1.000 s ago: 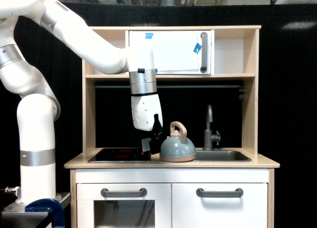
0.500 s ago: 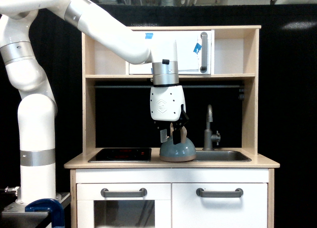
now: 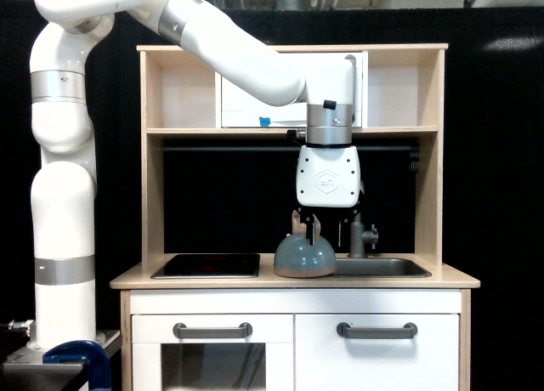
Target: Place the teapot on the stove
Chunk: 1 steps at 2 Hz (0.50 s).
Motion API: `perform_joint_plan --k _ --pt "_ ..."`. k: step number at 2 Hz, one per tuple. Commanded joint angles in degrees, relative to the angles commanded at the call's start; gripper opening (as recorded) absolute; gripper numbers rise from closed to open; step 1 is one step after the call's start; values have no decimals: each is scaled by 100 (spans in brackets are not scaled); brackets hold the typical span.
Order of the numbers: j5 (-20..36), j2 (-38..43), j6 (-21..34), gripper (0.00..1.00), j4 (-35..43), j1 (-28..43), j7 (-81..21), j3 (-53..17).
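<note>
Jaws: we see the gripper (image 3: 310,229) hanging over the teapot's handle; it is open.
Teapot: the teapot (image 3: 303,255) sits on the surface at frame centre, between stove (image 3: 206,264) and sink (image 3: 381,267).
Change: we have swung rightward from above the stove.
Meaning: grasp looks imminent; teapot unmoved.

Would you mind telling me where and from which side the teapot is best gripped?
Probably by the arched wooden handle on top of the teapot, coming straight down from above. It stands upright on the counter; the domed body looks too wide and smooth to pinch.
</note>
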Motion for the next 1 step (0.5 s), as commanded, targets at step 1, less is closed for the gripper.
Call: perform_joint_plan --k 1 --pt "-505 -230 -591 100 -340 105 191 273"
